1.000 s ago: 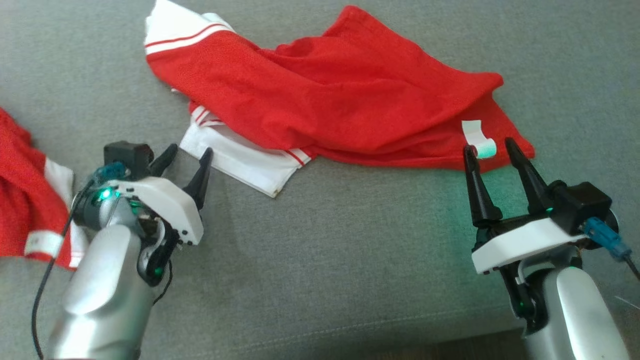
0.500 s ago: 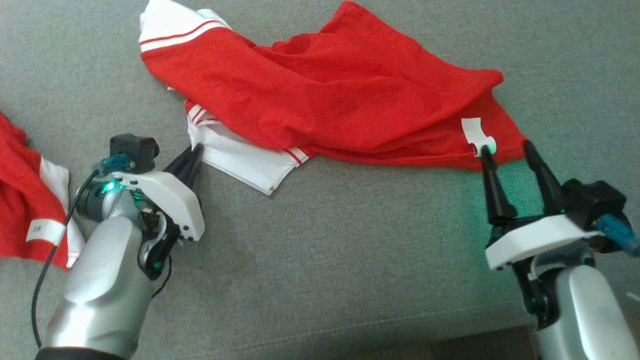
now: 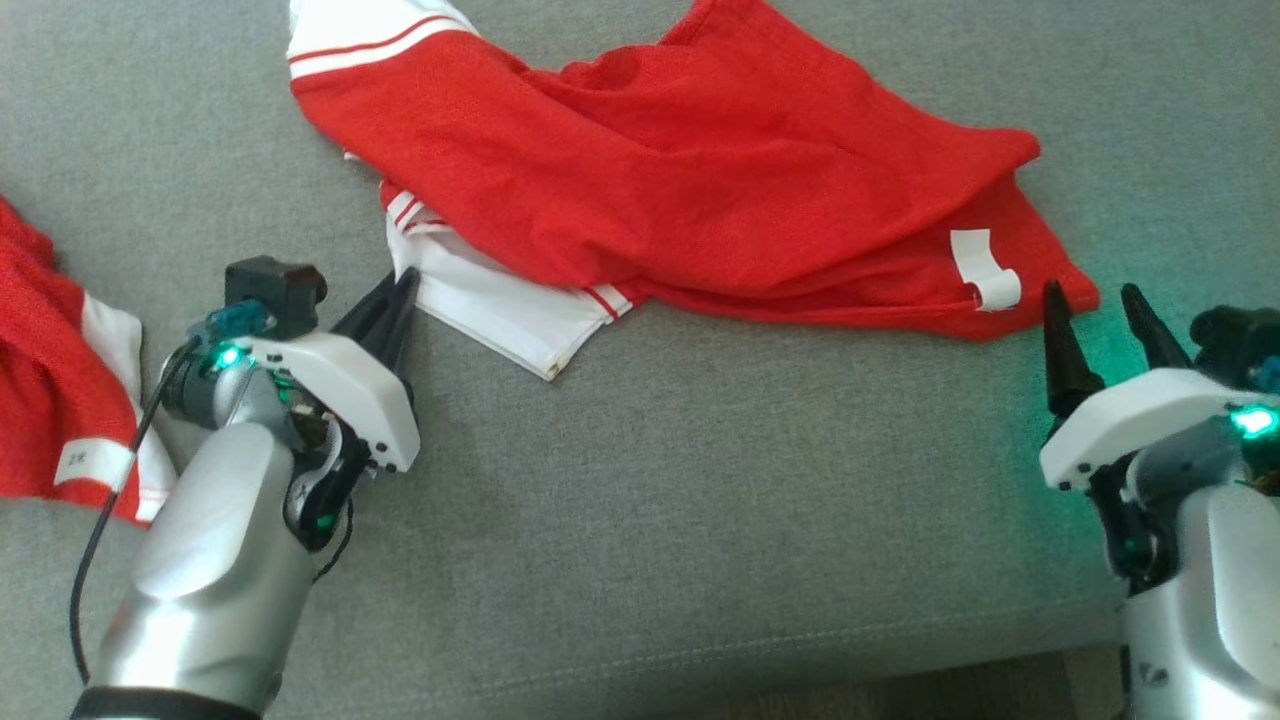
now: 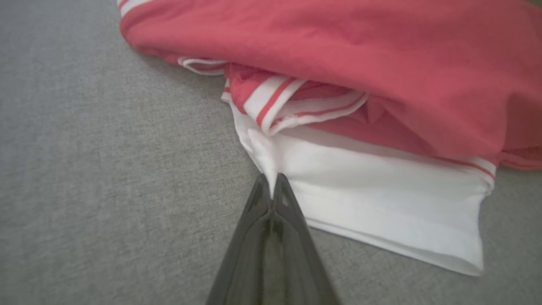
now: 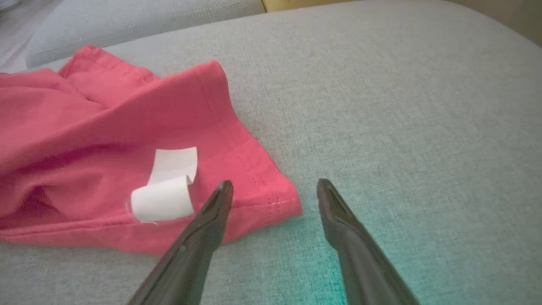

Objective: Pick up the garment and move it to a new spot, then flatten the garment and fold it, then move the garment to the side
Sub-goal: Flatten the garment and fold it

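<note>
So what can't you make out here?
Head view: red garment, top cut off by the upper edge.
Head view: second red cloth, cut by left edge.
Right wrist view: white label, curled over, print hidden.
Left wrist view: left fingers shut, covering how much cloth they pinch.

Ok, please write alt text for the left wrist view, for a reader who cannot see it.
The left gripper is shut on the white edge of a red and white garment. The garment lies crumpled on a grey fabric surface.
</note>
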